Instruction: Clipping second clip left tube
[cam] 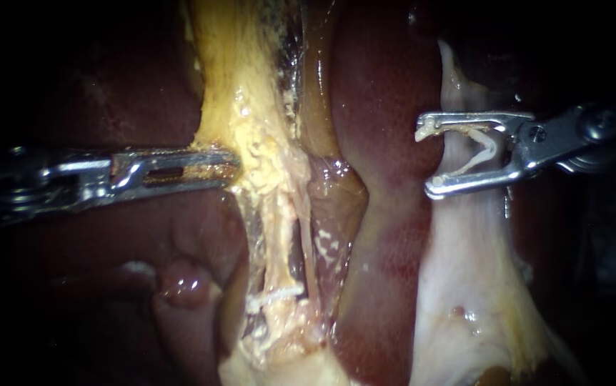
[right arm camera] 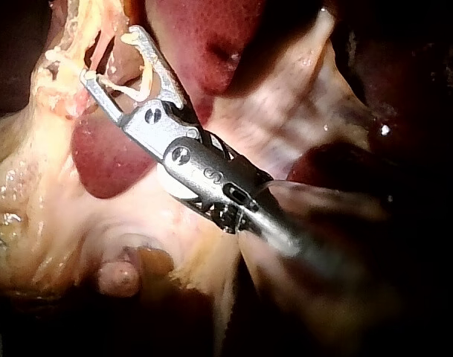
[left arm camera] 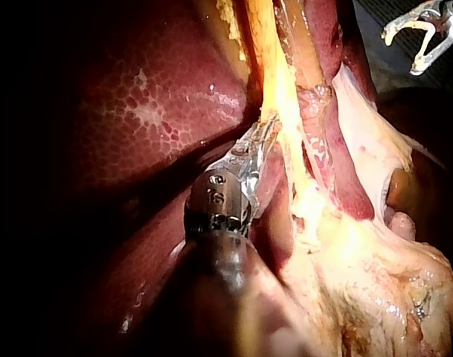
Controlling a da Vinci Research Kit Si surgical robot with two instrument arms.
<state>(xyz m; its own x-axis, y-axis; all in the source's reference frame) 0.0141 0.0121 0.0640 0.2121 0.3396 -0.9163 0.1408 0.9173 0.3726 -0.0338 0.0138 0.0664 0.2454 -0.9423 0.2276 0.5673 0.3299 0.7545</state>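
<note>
In the endoscope view the left tool [cam: 233,166] has its jaws together, clamped on the edge of a yellow tissue band [cam: 240,86], which it holds taut. Beyond its tip and to one side, where the band thins into strands, runs the left tube [cam: 271,246], with a white placed clip [cam: 276,294] across it farther along. The right tool [cam: 424,159] is well apart from that tube, over pale tissue, with a ridge of liver [cam: 386,93] between them. Its jaws stand wide apart yet bear from both sides on a pale loaded clip [cam: 492,146], so I judge the step to be the approach with the clip, nothing closed on the tube yet. In the left wrist view the left tool [left arm camera: 257,145] pinches the yellow band at its tip, and the right tool [left arm camera: 401,52] hangs far ahead and off to the side, clear of the tissue. In the right wrist view the right tool [right arm camera: 108,53] points toward the yellow strands, which lie just ahead of its open end, the loaded clip [right arm camera: 146,74] seated between the jaws. The next move, as I judge it, calls for carrying the open clip across the liver ridge, straddling the left tube beside the placed clip with both jaw tips showing past the tube, then squeezing.
</note>
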